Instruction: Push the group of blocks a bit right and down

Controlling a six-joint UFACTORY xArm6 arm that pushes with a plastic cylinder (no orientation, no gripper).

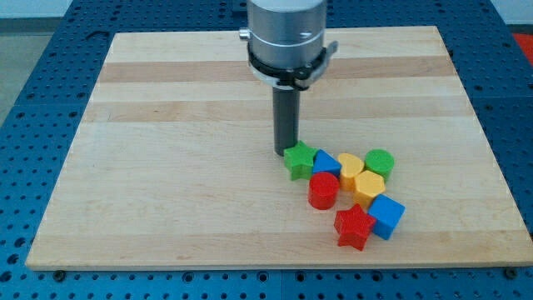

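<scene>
Eight blocks are sitting bunched together on the wooden table (166,100), toward four o'clock from its middle, and my tip (286,152) is resting right at the cluster's ten o'clock corner, touching or very nearly touching the green star (299,159). No claw is fitted to this arm, only the straight rod, so nothing is opening, closing or gripping anything. The step in hand seems to be the start of the push itself: the tip is sitting on the side away from the wanted direction, so I am judging that it is lined up to drive the group toward four or five o'clock. The next move is probably calling for a short, steady slide along that line, through the green star and into the blocks behind it; since the pile is loose, the outer pieces may be fanning out rather than travelling as one. Counting by colour, I am seeing two greens, the star and a green cylinder (380,162) at the group's two o'clock edge; two blues, a blue block (326,163) just beside the star and a blue cube (386,216) at five o'clock; two yellows, a yellow heart (351,167) and a yellow block (369,187); and two reds, a red cylinder (323,189) and a red star (354,227) at six o'clock.
</scene>
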